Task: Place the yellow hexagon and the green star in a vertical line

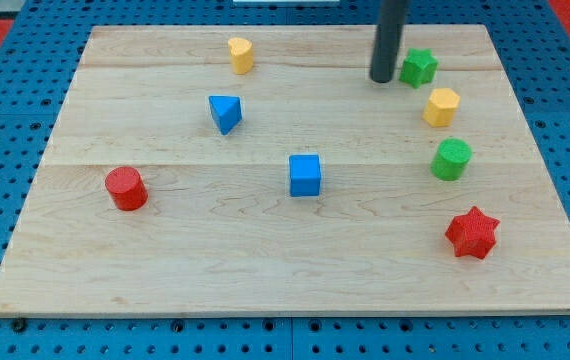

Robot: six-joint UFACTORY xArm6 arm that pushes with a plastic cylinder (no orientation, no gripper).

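Observation:
The green star (418,67) sits near the view's top right on the wooden board. The yellow hexagon (442,106) lies just below it and slightly to the right. My tip (382,78) comes down from the view's top and rests right beside the green star's left side, touching or almost touching it. The yellow hexagon is a short way to the tip's lower right.
A green cylinder (452,159) and a red star (472,232) lie below the hexagon on the right. A blue cube (305,175) is central, a blue triangle (225,112) and a yellow block (240,54) upper left, a red cylinder (125,188) left.

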